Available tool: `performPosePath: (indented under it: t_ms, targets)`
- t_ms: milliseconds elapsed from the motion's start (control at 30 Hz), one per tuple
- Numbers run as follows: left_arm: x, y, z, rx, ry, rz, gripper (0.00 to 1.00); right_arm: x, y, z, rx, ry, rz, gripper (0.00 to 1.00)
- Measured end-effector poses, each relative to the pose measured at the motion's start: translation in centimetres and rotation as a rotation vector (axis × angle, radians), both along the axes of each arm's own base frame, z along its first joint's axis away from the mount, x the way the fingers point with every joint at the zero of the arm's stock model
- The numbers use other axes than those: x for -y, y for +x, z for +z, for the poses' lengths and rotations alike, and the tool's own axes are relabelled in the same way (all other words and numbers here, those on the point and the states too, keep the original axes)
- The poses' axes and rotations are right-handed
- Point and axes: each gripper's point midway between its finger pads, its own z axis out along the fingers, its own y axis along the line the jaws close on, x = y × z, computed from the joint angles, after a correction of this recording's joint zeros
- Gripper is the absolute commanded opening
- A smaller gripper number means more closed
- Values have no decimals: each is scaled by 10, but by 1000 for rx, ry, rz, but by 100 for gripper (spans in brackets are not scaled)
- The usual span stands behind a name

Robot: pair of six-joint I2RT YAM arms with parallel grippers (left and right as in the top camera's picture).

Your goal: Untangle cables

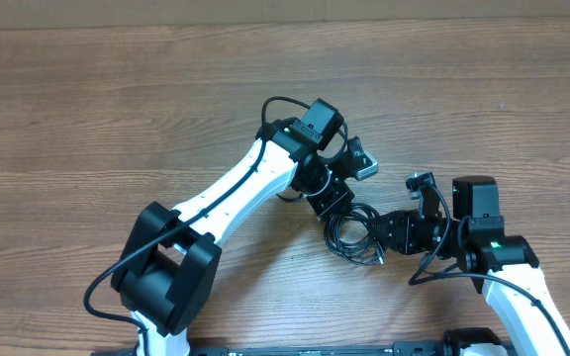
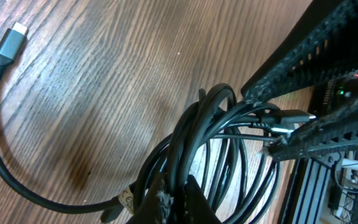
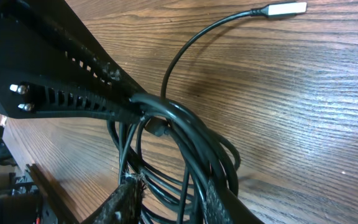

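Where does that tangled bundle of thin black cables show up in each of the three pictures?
Overhead: the bundle of thin black looped cables lies just right of centre, below the middle.
Left wrist: the bundle fills the lower middle, rising from the bottom edge.
Right wrist: the bundle runs from the centre to the bottom edge.
Shared landmark: the brown wood-grain table top beneath it.

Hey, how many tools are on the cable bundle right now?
2. The left tool is at the upper left of the cable bundle; the right tool is at its right side.
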Motion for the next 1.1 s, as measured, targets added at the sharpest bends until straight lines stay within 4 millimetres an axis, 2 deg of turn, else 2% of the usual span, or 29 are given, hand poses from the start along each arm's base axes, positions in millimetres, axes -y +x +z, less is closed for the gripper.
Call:
performPosePath:
  t_ms: [367,1100]
  targets:
    - [4,-4,4,-18,-31,-15,4,-1,-2,0,-6,3,3,27]
    - [10,-12,11,-47,-96,-57,4,16,-4,-16,-51,-103,-52,24]
